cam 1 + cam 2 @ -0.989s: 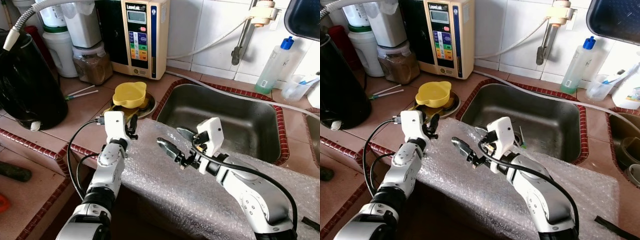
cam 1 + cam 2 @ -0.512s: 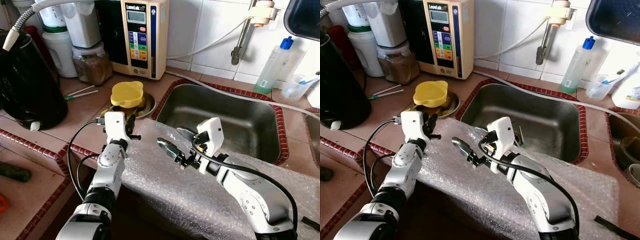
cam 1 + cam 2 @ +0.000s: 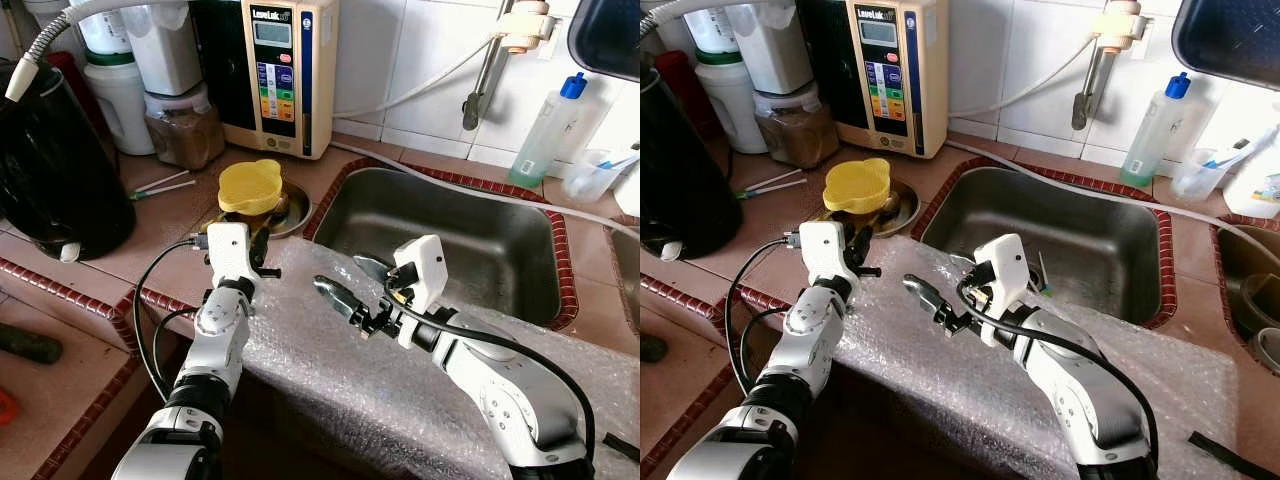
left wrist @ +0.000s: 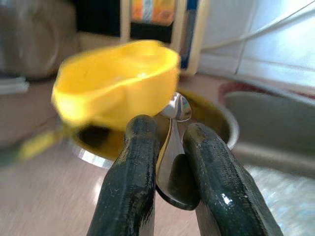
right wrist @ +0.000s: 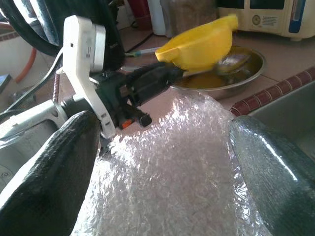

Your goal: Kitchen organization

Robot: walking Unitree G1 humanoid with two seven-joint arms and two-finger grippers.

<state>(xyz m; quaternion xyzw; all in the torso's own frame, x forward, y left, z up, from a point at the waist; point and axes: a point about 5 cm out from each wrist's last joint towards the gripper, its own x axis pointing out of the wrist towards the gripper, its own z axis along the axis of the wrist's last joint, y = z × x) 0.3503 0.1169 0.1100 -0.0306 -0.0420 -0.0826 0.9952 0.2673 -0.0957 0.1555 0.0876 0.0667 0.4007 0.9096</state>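
Note:
A yellow plastic bowl (image 3: 250, 187) sits tilted over a shallow steel dish (image 3: 296, 216) on the tiled counter, left of the sink. My left gripper (image 3: 258, 246) is just in front of the dish, shut on the handle of a metal spoon (image 4: 173, 147). The spoon's far end reaches under the yellow bowl (image 4: 115, 88), which looks blurred. My right gripper (image 3: 345, 278) hovers open over the bubble wrap (image 3: 350, 370) at the sink's front edge, nothing between its fingers (image 5: 49, 172), pointing toward the left gripper.
A steel sink (image 3: 450, 240) lies to the right. A black kettle (image 3: 50, 160) stands at the left, jars (image 3: 185, 125) and a water machine (image 3: 285, 70) along the back wall. Chopsticks (image 3: 160, 185) lie on the counter. A dish soap bottle (image 3: 545, 130) stands behind the sink.
The yellow bowl has tipped somewhat more over the dish, shifting back a little. The left gripper's fingers turned slightly. The right arm stayed still.

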